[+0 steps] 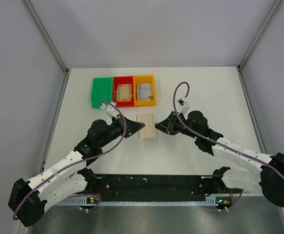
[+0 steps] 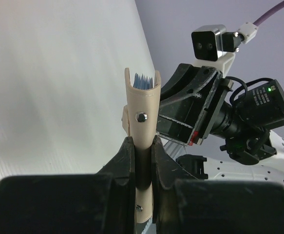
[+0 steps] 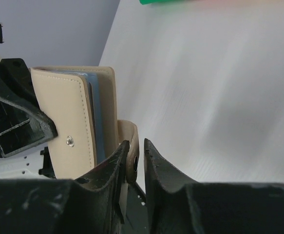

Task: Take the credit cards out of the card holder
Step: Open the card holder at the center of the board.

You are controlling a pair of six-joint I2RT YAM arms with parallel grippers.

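Card holder (image 1: 145,126), tan, clamped in left gripper (image 2: 142,145). Right gripper (image 3: 135,144) nearly closed around snap tab (image 3: 128,130); contact not discernible.

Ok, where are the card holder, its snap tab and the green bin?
card holder (image 1: 147,127), top view, its tan cover.
snap tab (image 3: 131,136), right wrist view, its curved upper end.
green bin (image 1: 101,90), top view, its bare floor.

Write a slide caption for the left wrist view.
Left pincer clamps the tan card holder, blue lining showing at its far end.
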